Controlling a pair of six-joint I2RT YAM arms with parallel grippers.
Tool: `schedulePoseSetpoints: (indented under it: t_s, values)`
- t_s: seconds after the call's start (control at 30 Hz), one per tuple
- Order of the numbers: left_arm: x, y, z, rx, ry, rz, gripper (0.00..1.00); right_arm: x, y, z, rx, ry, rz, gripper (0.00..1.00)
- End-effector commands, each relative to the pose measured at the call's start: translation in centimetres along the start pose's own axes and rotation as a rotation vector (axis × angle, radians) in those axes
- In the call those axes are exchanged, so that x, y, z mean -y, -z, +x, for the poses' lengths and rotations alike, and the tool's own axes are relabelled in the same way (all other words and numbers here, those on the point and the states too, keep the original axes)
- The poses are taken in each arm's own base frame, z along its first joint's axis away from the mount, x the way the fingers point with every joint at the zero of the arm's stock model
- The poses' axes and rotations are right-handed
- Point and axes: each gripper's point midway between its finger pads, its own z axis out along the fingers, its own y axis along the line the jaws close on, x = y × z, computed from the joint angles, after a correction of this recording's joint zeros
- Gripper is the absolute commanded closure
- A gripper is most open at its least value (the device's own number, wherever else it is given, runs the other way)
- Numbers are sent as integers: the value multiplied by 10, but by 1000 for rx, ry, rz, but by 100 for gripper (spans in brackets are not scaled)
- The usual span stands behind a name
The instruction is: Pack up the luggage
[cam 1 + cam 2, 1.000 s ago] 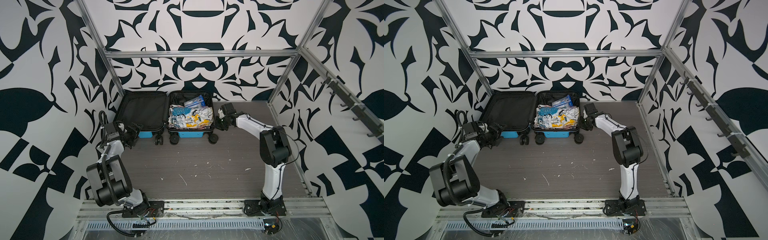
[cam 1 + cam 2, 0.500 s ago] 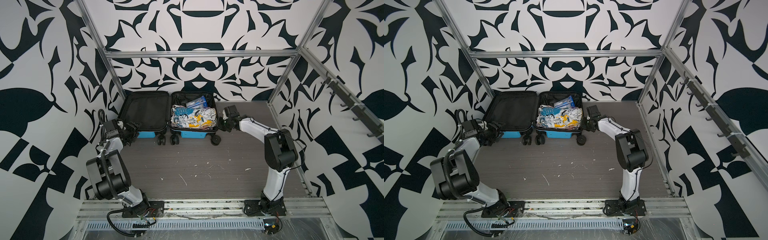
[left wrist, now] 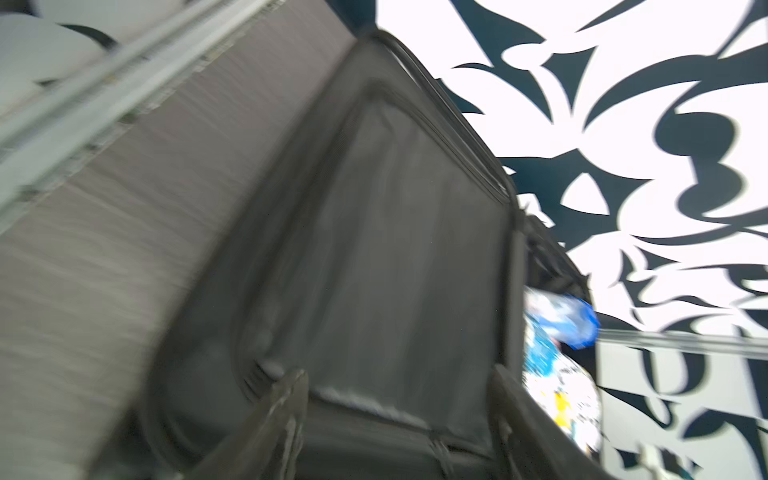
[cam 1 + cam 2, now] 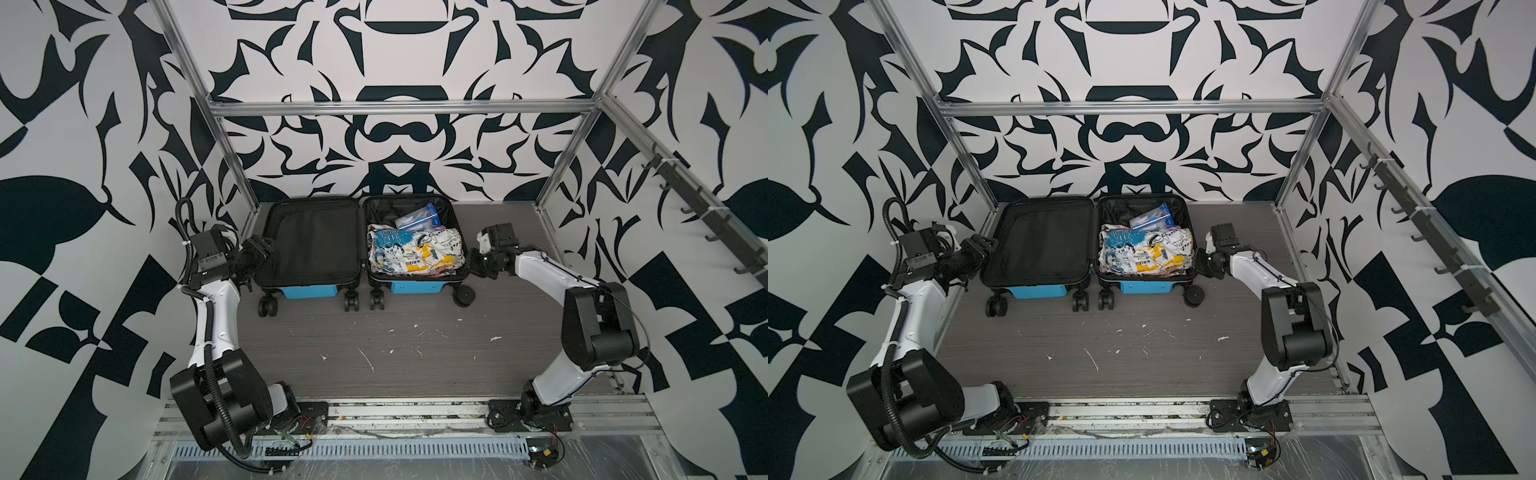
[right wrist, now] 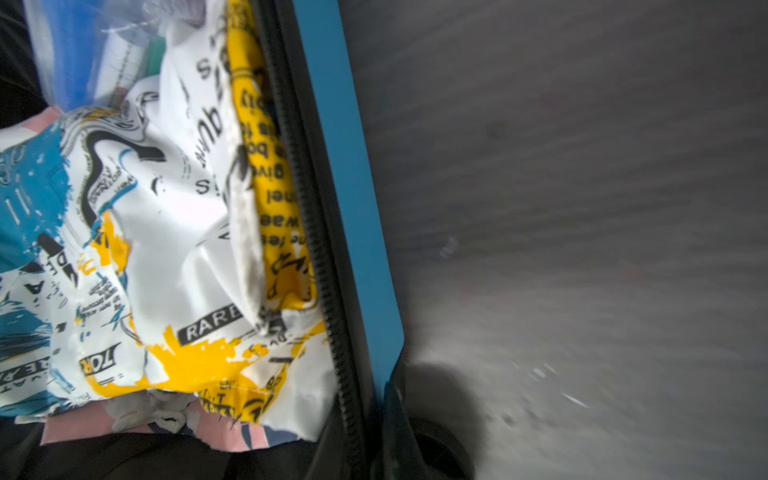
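Luggage (image 4: 308, 291) lies open flat along the back edge of the table (image 4: 415, 357), wheels toward the front edge. The half on the left-arm side shows bare black lining. The other half holds a printed cloth (image 4: 415, 253) and a clear pouch (image 4: 415, 216). My left gripper (image 3: 397, 372) sits at the lining half's outer rim, jaws apart. My right gripper (image 4: 478, 266) is at the packed half's outer rim; I cannot tell how its jaws stand.
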Motion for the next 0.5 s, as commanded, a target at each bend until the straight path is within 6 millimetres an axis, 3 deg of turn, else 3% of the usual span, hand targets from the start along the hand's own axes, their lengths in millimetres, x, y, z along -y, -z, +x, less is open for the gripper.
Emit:
schedulePoseSetpoints:
  t_s: [0.0,0.13,0.23,0.43,0.47]
  values:
    - [-25,-3,6,-33,-35,-125,31,20,21,12,-36,-44,-6,100]
    - [-37,-10,7,-61,-57,-185,33,42,29,13,-24,-91,22,100]
    - [-42,-19,8,-104,-71,-200,34,45,29,12,-18,-109,13,100]
    - [-53,-37,7,-175,-154,-283,38,33,31,5,5,-117,-51,63]
    - [-45,-45,14,-205,-194,-280,40,31,33,3,14,-115,-60,57]
